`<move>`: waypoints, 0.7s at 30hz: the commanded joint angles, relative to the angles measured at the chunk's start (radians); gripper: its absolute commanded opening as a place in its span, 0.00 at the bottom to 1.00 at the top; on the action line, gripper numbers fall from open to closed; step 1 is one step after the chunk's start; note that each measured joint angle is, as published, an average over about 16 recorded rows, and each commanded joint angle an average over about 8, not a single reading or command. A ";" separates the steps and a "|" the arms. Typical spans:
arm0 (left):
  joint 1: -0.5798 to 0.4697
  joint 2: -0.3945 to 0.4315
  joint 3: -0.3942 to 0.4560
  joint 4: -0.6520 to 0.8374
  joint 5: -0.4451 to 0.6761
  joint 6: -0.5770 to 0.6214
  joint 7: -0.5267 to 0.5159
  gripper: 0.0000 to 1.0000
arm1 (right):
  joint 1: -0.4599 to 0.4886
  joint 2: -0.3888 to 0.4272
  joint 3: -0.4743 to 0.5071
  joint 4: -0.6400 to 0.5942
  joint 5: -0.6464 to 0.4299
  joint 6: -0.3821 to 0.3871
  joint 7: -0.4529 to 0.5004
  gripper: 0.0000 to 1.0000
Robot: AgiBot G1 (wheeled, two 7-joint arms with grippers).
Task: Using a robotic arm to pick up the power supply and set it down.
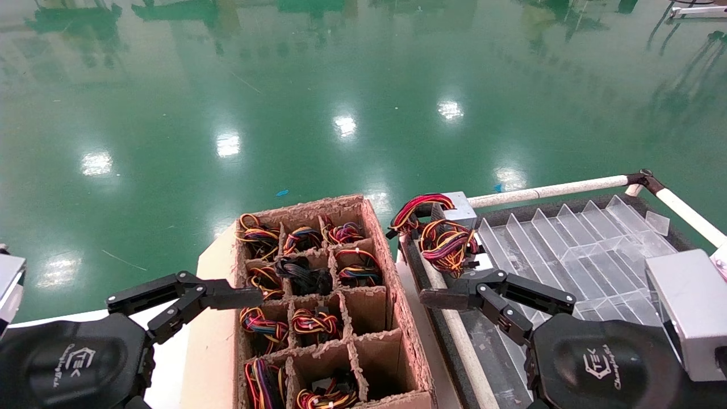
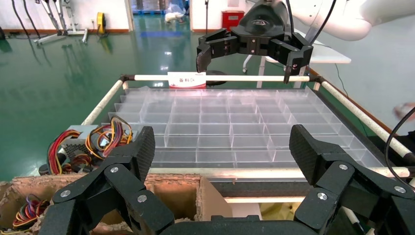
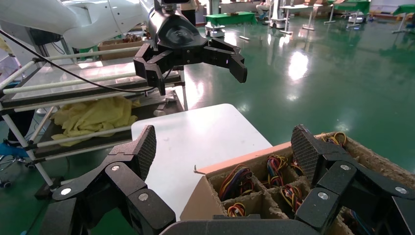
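The power supply (image 1: 458,208) is a small silver box with a mostly red wire bundle (image 1: 417,209). It lies at the far left corner of the clear tray (image 1: 573,250) and also shows in the left wrist view (image 2: 72,143). My right gripper (image 1: 454,292) (image 3: 225,144) hovers open and empty over the tray's left edge, short of the supply. Open and empty as well, my left gripper (image 1: 218,296) (image 2: 222,147) hangs over the left side of the cardboard box (image 1: 396,295).
A bundle of orange-yellow wires (image 1: 448,244) lies just in front of the power supply. The divided cardboard box holds several wire bundles, one all black (image 1: 301,271). A white pipe rail (image 1: 545,190) borders the tray. A white table (image 3: 195,137) lies under the box.
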 commanded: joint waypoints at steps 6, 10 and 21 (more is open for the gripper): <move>0.000 0.000 0.000 0.000 0.000 0.000 0.000 0.06 | 0.000 0.000 0.000 0.000 0.000 0.000 0.000 1.00; 0.000 0.000 0.000 0.000 0.000 0.000 0.000 0.00 | 0.000 0.000 0.000 0.000 0.000 0.000 0.000 1.00; 0.000 0.000 0.000 0.000 0.000 0.000 0.000 0.00 | 0.000 0.000 0.000 0.000 0.000 0.000 0.000 1.00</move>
